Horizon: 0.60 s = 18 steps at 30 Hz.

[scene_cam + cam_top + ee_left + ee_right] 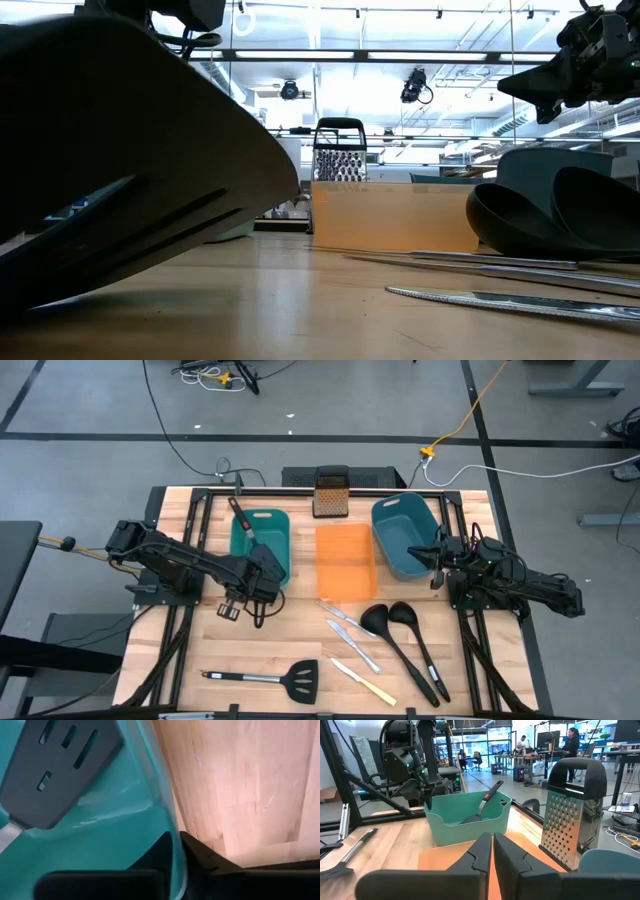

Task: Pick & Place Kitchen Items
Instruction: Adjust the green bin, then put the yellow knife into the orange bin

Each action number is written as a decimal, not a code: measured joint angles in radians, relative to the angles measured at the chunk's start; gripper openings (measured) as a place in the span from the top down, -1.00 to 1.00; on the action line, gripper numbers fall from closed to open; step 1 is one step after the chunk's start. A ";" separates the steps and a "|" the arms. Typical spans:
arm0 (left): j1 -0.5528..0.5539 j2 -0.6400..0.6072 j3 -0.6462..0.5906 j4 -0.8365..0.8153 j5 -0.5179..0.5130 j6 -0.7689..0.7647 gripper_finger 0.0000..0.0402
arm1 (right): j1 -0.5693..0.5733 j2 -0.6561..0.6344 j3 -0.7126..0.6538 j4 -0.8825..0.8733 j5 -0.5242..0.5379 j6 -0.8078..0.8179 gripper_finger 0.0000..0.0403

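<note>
High view: the left gripper point(262, 582) is hovering at the green bin's point(276, 520) 6 o'clock corner, one slotted spatula point(243, 520) already resting inside; its finger gap cannot be judged.

Right wrist view: the right gripper point(492, 851) is waiting, fingers pressed together, holding nothing.

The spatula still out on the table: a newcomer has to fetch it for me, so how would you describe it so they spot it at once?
Start at the orange tray in the middle of the wooden table, then look to the front edge on the left arm's side. The black slotted spatula lies flat there by itself, handle pointing left. Unlike the two ladles, its head is flat and slotted, and the other spatula already leans in the teal bin.
</note>
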 joint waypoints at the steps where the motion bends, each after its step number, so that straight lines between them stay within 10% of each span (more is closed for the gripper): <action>1: 0.000 0.000 0.000 0.001 0.000 -0.001 0.71 | 0.000 0.000 0.000 0.000 0.000 0.000 0.86; 18: -0.067 -0.096 0.279 -0.045 0.000 -0.181 0.26 | 0.000 0.000 0.000 -0.003 0.000 0.000 0.86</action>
